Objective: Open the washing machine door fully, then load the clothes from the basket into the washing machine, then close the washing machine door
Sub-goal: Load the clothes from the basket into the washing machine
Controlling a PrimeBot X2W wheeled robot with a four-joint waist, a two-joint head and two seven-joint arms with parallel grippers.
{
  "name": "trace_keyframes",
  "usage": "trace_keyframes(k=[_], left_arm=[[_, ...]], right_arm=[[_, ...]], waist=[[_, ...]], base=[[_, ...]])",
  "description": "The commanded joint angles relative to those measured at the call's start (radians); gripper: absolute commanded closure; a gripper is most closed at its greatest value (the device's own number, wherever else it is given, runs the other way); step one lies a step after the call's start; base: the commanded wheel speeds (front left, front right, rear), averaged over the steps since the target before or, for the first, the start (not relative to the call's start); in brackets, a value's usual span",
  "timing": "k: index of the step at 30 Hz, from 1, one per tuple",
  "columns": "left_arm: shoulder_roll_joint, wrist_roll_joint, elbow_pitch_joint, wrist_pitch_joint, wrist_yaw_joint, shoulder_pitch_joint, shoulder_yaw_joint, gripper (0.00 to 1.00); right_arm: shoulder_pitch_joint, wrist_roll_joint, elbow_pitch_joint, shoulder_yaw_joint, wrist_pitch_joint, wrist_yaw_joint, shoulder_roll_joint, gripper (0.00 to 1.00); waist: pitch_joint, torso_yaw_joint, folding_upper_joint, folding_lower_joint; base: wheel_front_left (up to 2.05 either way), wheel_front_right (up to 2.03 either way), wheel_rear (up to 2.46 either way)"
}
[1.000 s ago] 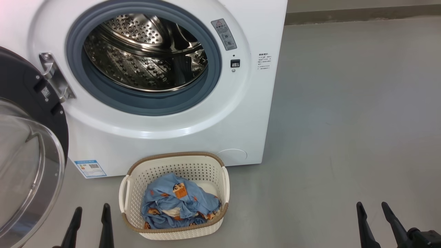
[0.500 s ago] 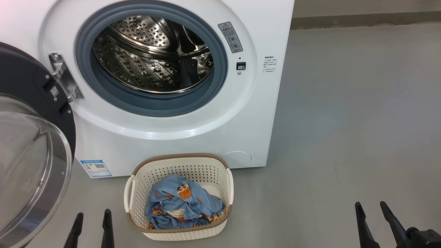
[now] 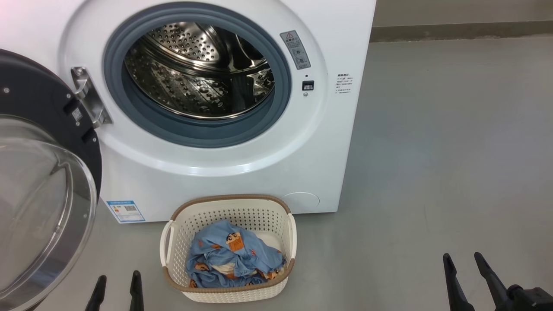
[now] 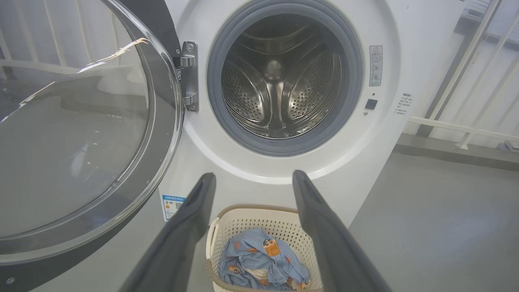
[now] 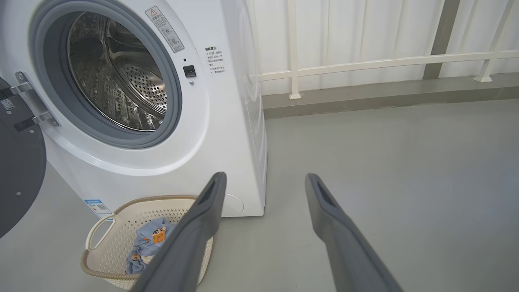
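Low on washing machine (image 3: pixel 216 181), blue label (image 3: pixel 125 211)

I count one washing machine (image 3: pixel 224 172), one washing machine door (image 3: pixel 39 103), one basket (image 3: pixel 229 295), one bundle of clothes (image 3: pixel 233 259), one blue label (image 3: pixel 125 211). My tools: two, left tool (image 3: pixel 119 277), right tool (image 3: pixel 462 257).

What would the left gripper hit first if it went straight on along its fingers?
Most likely the big white front-loading washing machine, on its front just below the grey rubber gasket. The open left gripper aims above the cream perforated basket; depth is unclear.
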Motion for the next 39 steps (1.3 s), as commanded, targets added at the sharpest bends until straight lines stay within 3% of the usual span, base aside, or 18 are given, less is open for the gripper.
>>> trace_keyframes(k=[1,39], left_arm=[[0.003,-0.01,-0.02,-0.006,-0.002,-0.02,0.032,0.0],[0.003,0.005,0.011,-0.006,-0.002,-0.022,0.059,0.0]], right_arm=[[-0.004,-0.011,-0.027,0.024,-0.012,0.002,-0.02,0.0],[-0.007,-0.007,-0.023,0.032,-0.012,0.002,-0.023,0.0]], waist=[[0.0,0.001,0.0,0.0],[0.0,-0.001,0.0,0.0]], base=[[0.0,0.0,0.0],[0.0,0.0,0.0]])
